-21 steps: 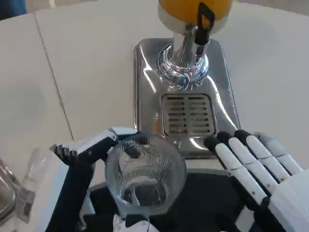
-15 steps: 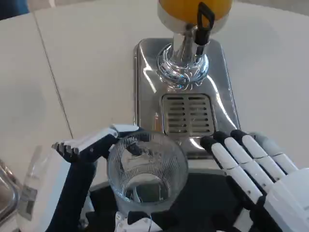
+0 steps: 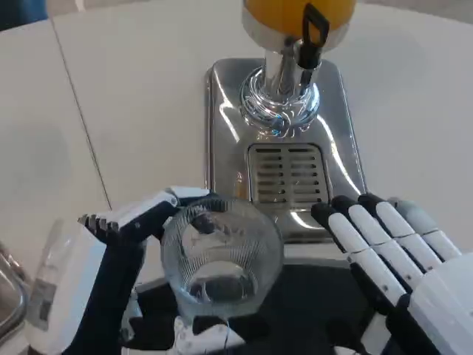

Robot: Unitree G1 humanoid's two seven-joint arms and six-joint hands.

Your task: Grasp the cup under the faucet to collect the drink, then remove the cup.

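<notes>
left fingers: wrapped round the cup's left and far wall, more white fingertips showing under its near side; clamped on the glass.
left hand: at the near-left of the surface, dark palm beside the cup, holding it up off the surface as far as I can judge.
right fingers: straight, side by side, slightly fanned, pointing toward the dispenser; nothing in them.
right hand: at the near-right, just beside the tray's near-right corner, apart from the cup.
cup: clear ribbed glass, looks empty, near edge of the surface, just short of the drip tray's near edge.
cup axis: long axis roughly vertical, mouth up toward the camera, slightly tilted; exact lean can't tell.
dispenser: chrome drip tray with slotted grate; faucet with black lever above it, orange tank at the far edge.
step (judgement): cup gripped, not yet under the faucet; needs to go forward and right over the grate.
risk 1: smooth glass, partial wrap; could slip or rotate in the grip on the move.
risk 2: rim could clip the tray edge or the spout if carried too low or too high.
risk 3: stop short of the spout and the drink lands on the grate.
</notes>
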